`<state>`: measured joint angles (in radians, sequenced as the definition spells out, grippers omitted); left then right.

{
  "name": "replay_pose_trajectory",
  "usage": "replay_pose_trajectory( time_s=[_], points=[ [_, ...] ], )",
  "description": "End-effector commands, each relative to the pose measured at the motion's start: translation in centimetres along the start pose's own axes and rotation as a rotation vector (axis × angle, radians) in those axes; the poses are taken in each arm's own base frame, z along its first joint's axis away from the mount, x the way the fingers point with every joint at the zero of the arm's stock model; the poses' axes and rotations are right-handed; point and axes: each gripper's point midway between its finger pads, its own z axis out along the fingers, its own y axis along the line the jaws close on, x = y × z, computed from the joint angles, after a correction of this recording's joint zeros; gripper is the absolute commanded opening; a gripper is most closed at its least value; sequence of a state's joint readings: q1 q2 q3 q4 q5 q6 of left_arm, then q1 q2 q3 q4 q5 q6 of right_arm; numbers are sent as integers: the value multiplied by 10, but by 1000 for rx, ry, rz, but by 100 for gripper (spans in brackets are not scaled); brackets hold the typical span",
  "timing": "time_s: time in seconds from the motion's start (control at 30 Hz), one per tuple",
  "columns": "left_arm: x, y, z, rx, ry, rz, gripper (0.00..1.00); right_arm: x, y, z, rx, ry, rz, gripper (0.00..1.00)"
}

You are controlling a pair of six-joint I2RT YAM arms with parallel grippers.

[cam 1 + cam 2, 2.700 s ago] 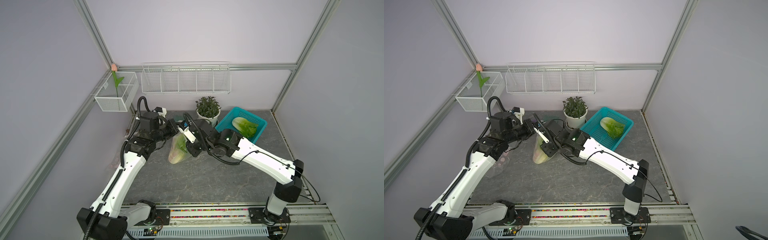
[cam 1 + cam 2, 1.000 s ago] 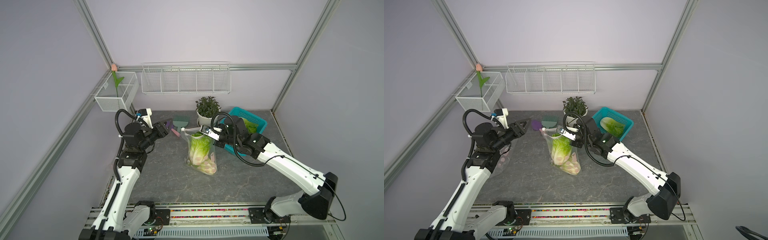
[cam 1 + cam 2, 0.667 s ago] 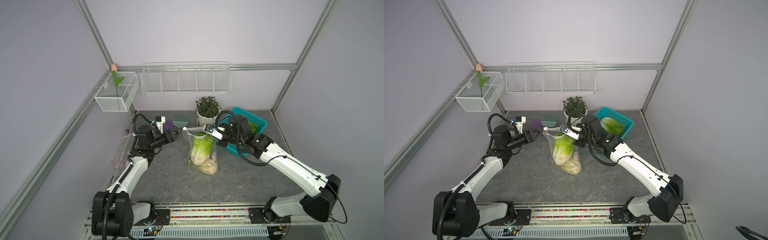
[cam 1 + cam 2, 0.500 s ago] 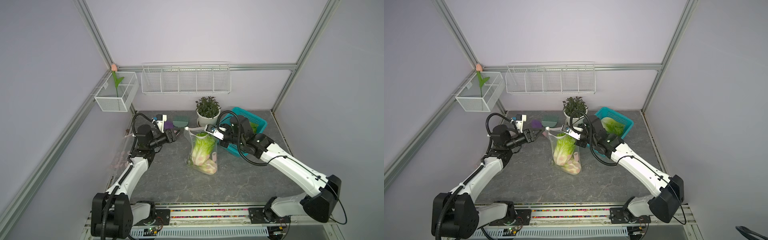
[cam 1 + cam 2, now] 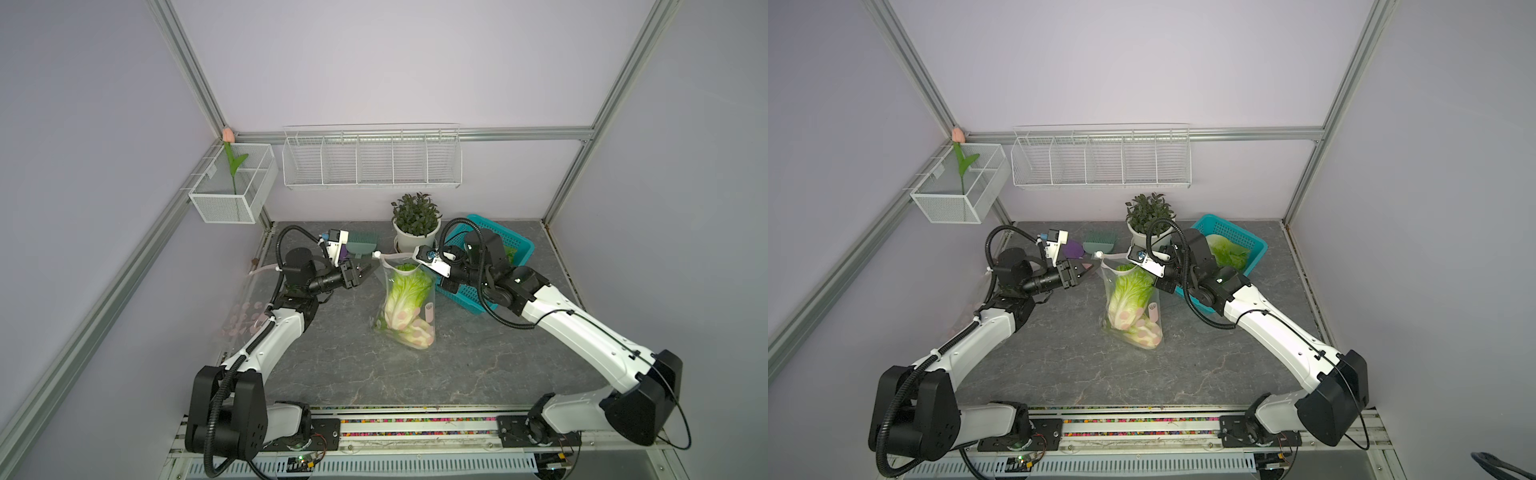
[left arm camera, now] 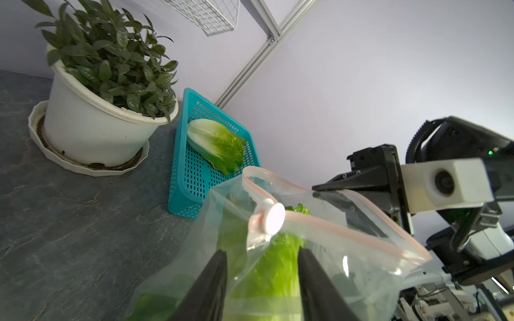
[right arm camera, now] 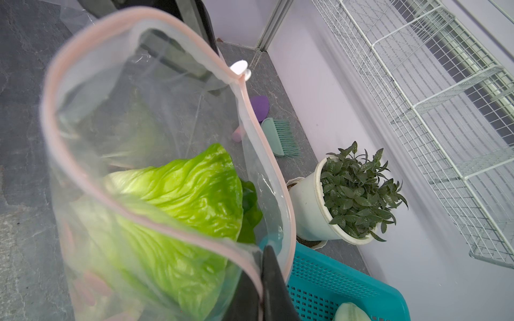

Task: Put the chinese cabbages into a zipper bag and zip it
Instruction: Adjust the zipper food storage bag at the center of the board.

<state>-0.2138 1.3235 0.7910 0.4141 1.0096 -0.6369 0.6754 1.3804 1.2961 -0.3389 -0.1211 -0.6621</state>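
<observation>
Right claw (image 7: 257,266) pinches open zipper bag (image 5: 430,309) rim; 2 chinese cabbages (image 5: 405,291) inside, 1 in basket (image 5: 521,245); left claw (image 6: 261,251) spread near slider (image 6: 274,219).

Both top views: bright, even, diffuse light from above. Only a faint shadow on the grey stone tabletop (image 5: 457,374) at the foot of the clear plastic zipper bag with pink rim (image 5: 409,299). Left wrist view: bag's white round slider (image 6: 274,218) blown out, film hazy. Right wrist view: bag rim nearest the lens blurred, crinkled light-green cabbage head (image 7: 180,200) inside glossy, dark-leaved plant in white pot (image 7: 353,194) behind the bag sharp.
</observation>
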Motion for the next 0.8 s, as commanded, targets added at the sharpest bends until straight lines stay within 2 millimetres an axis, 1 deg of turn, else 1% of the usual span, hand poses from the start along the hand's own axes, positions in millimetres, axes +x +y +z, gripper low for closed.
replay_pose_trajectory(
  time_s=[0.0,0.2,0.3,0.4,0.5,0.57,0.7,0.77],
  points=[
    [0,-8,5,41,28,29,35,-3,0,-5,-5,-39,10,7],
    [-7,-9,7,44,20,32,21,1,1,-4,-9,-39,25,7],
    [-11,-16,7,63,25,42,13,3,0,-7,-6,-38,32,7],
    [-13,-25,4,75,32,65,0,0,-1,-13,-1,-55,46,7],
    [-12,-35,-1,56,61,107,0,1,-1,-22,8,-60,60,7],
    [-10,-42,-9,10,101,151,0,8,-2,-29,26,-42,60,7],
    [-7,-46,-28,-93,142,217,0,30,-3,-40,77,23,44,7],
    [-7,-49,-27,-91,123,258,0,41,2,-40,72,47,40,7]
  ],
)
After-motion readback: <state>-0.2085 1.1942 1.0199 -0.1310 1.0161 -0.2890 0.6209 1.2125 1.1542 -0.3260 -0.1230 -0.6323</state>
